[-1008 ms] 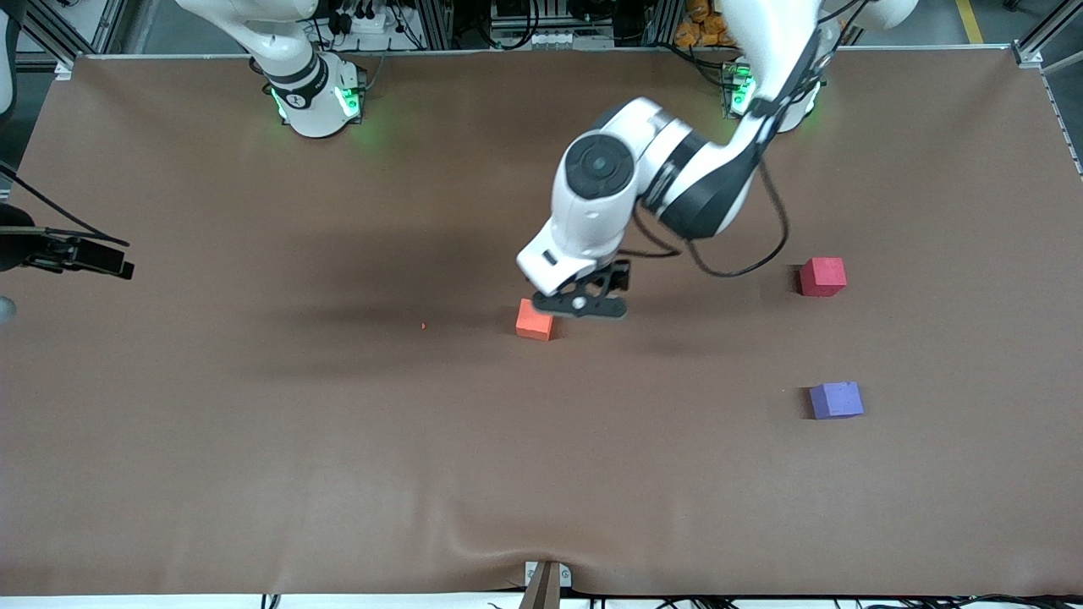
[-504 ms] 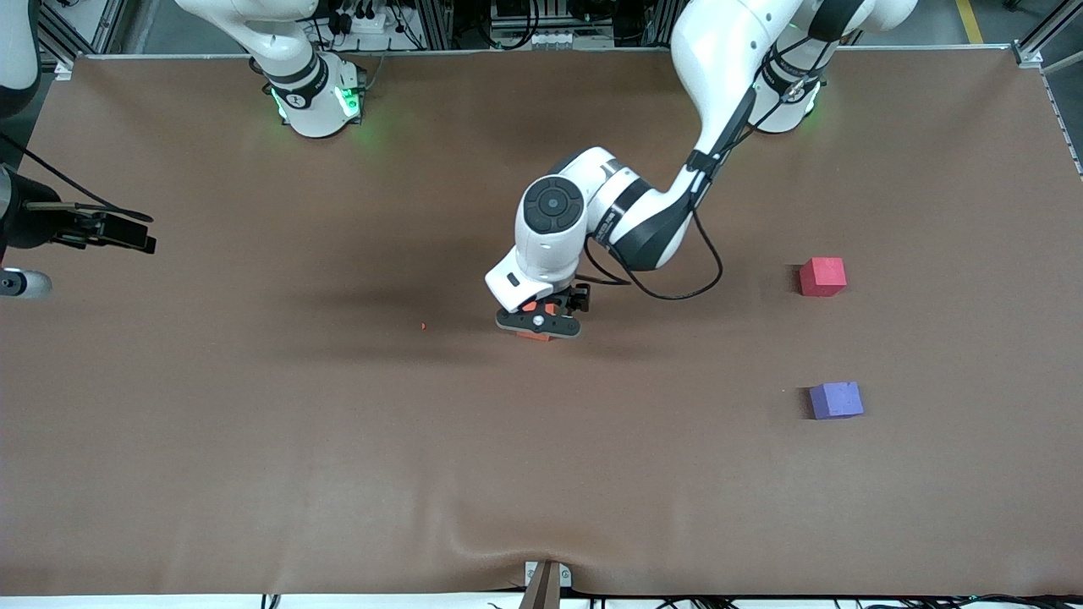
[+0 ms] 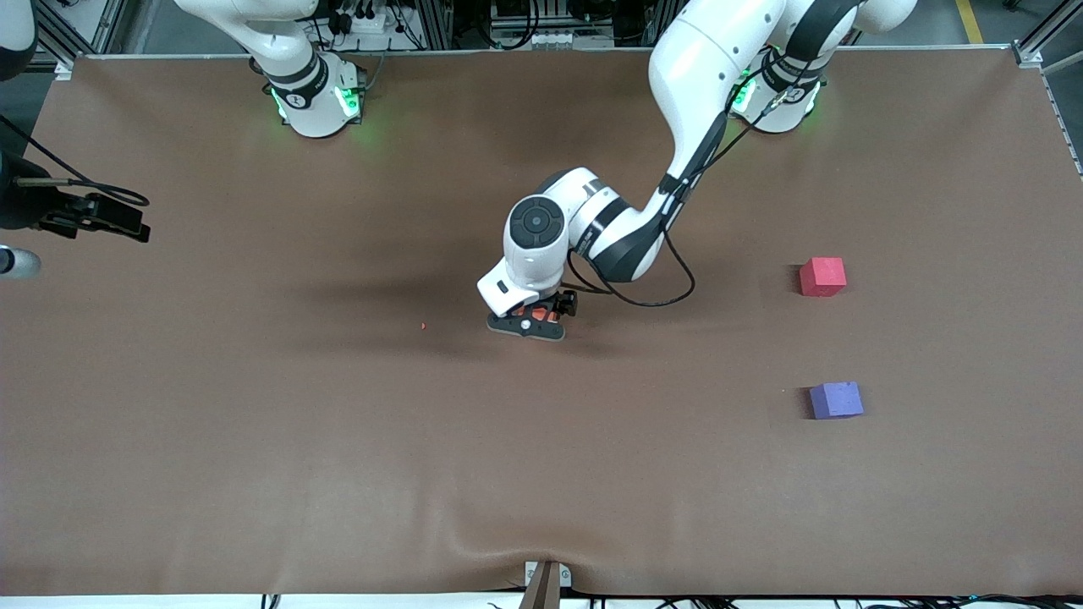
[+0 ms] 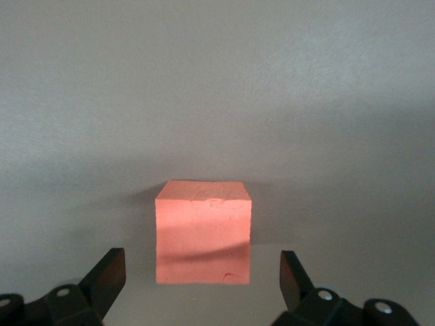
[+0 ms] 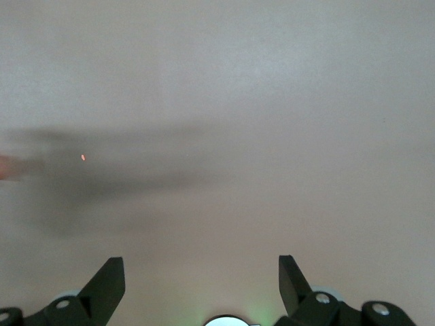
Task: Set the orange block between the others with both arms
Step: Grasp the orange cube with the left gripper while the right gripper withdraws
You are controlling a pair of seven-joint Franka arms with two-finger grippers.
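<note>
Brown counter. Orange block mid-counter, between spread fingers of left tool, not yet gripped. Right tool waits open toward right arm's end. Advice: center fingers on block faces, lower fully, then close squarely.

High front camera faces robots; wrist cameras look down at table
</note>
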